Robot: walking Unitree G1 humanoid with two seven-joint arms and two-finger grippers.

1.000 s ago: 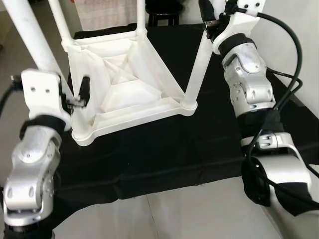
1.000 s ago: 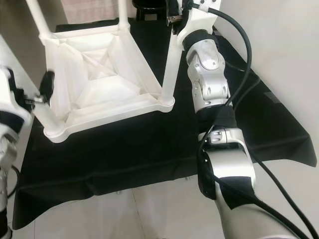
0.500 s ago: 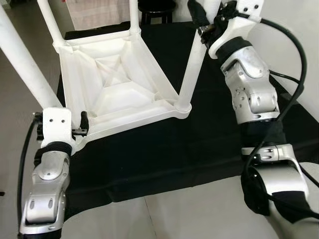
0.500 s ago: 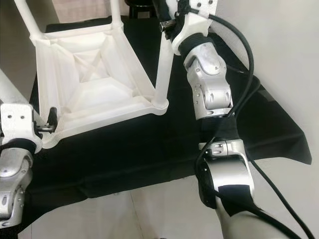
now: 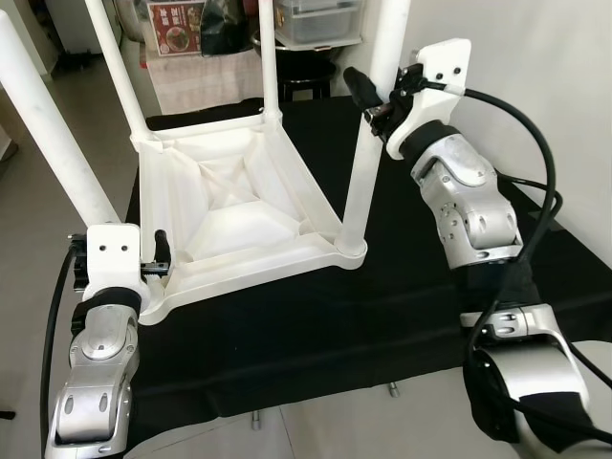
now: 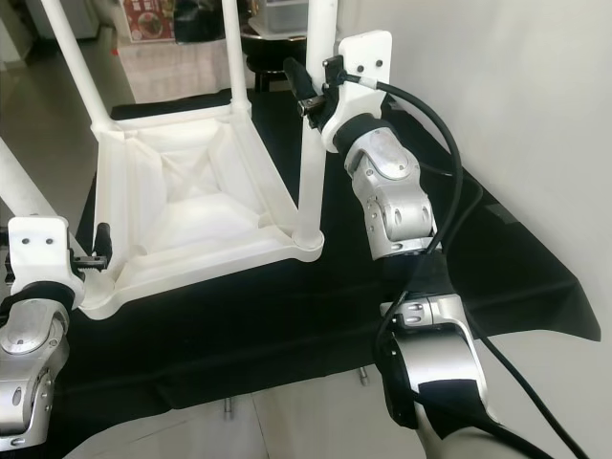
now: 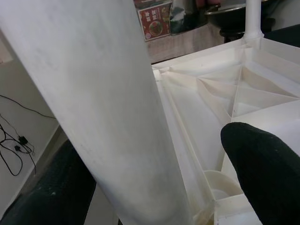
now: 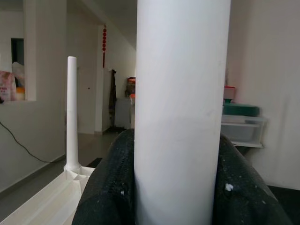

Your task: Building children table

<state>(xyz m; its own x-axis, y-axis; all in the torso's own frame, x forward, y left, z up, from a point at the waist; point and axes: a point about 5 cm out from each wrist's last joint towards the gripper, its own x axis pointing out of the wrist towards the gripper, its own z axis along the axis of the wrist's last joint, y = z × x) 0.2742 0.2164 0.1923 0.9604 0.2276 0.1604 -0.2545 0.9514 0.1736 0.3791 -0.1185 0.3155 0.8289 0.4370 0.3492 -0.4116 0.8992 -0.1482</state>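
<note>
A white plastic children table [image 5: 239, 215] lies upside down on a black cloth [image 5: 402, 287] that is spread over a table top, with its ribbed underside facing up and its four round white legs pointing upward. The right tool [image 5: 375, 96] is high at the near right leg [image 5: 361, 182]; in the right wrist view this leg [image 8: 180, 117] stands between the two black fingers [image 8: 110, 187], which press on it from both sides, so the tool is clamped on the leg. The left tool [image 5: 153, 260] is low at the near left corner of the table frame, just beside the base of the near left leg [image 5: 53, 134]. One black finger [image 5: 163, 247] is seen against the white rim there. In the left wrist view the thick white leg [image 7: 93, 103] is close on one side and one black fingertip [image 7: 265, 173] on the other side, but I cannot tell if this tool is closed on something or apart. Behind the cloth there is a dark round stool [image 5: 306, 72], a pale mat on the floor [image 5: 206, 81] and a clear plastic storage box [image 5: 316, 19].
</note>
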